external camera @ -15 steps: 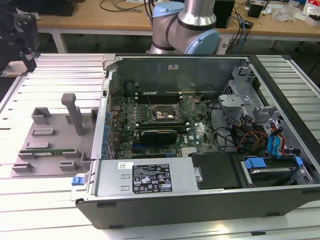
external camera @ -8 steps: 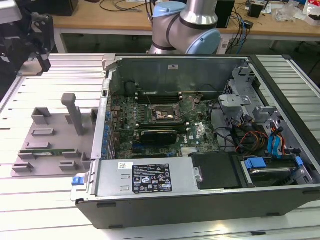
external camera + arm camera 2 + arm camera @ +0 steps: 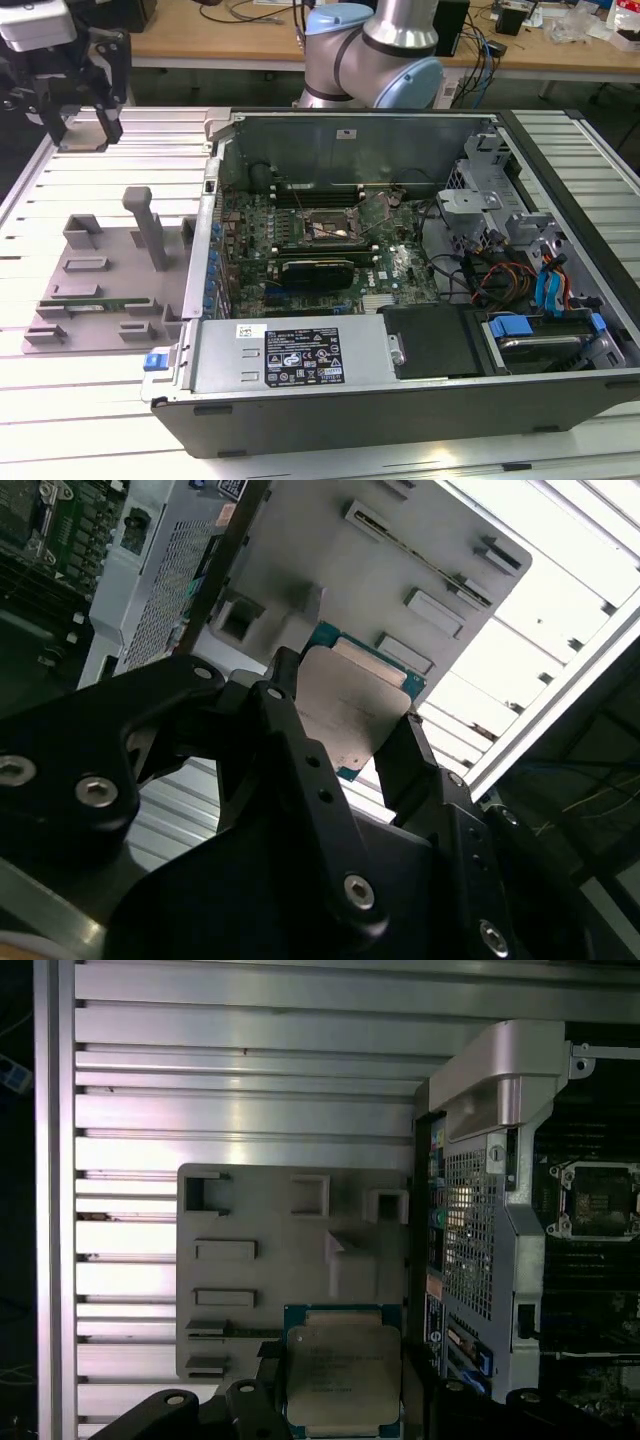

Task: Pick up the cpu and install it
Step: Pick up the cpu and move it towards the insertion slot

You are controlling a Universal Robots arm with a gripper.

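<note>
Black two-finger tool (image 3: 80, 122) at the exterior view's upper left, clamped on the small square silver-topped cpu (image 3: 343, 1375) (teal-edged, seen in both wrist views), grey plastic tray (image 3: 100, 285) lower left.

1. I see a slatted aluminium table (image 3: 90, 420) under the work, its ribs glaring white under bright light.
2. Beyond it stands a wooden desk (image 3: 200, 42) strewn with dark cables (image 3: 482, 58).
</note>
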